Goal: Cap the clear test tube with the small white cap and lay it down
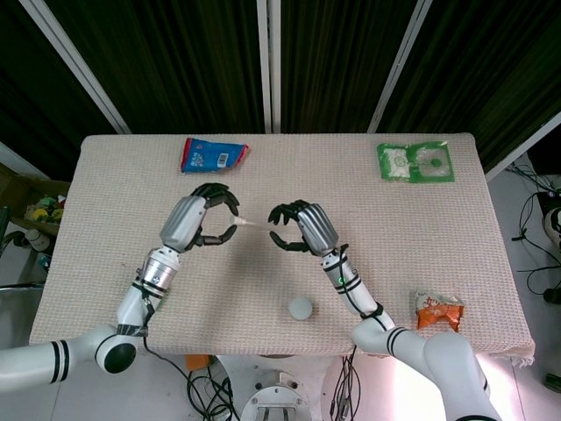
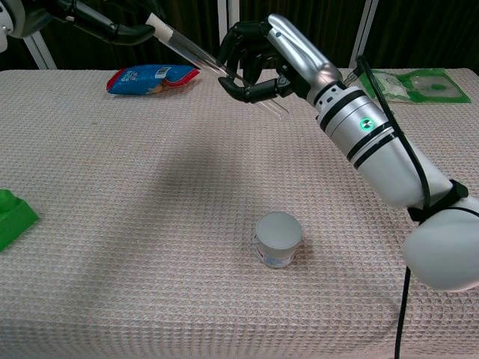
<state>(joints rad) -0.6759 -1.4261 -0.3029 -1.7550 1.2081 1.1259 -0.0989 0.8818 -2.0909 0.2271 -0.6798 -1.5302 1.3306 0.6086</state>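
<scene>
Here, at the far left of the chest view, a green object (image 2: 13, 217) is seen at the edge of the table (image 1: 456, 254), which is covered by a woven beige cloth. A blue and red packet (image 1: 213, 154) is laid near the far edge. The left hand (image 1: 203, 219) is raised above the cloth with its fingers curled, and the white cap (image 2: 159, 21) end of the clear test tube (image 2: 217, 66) is pinched in it. The tube is held tilted, cap end high at the left and rounded end low at the right, well clear of the table. Its lower portion is gripped by the right hand (image 1: 301, 228), whose dark fingers (image 2: 241, 52) are closed around it, the rounded tip protruding beyond them. A small white container (image 2: 278, 238) is stood upright on the cloth nearer the robot, below the hands. A green packet (image 1: 415, 162) is placed at the far right corner, and an orange packet (image 1: 437, 310) is placed near the right front edge.
</scene>
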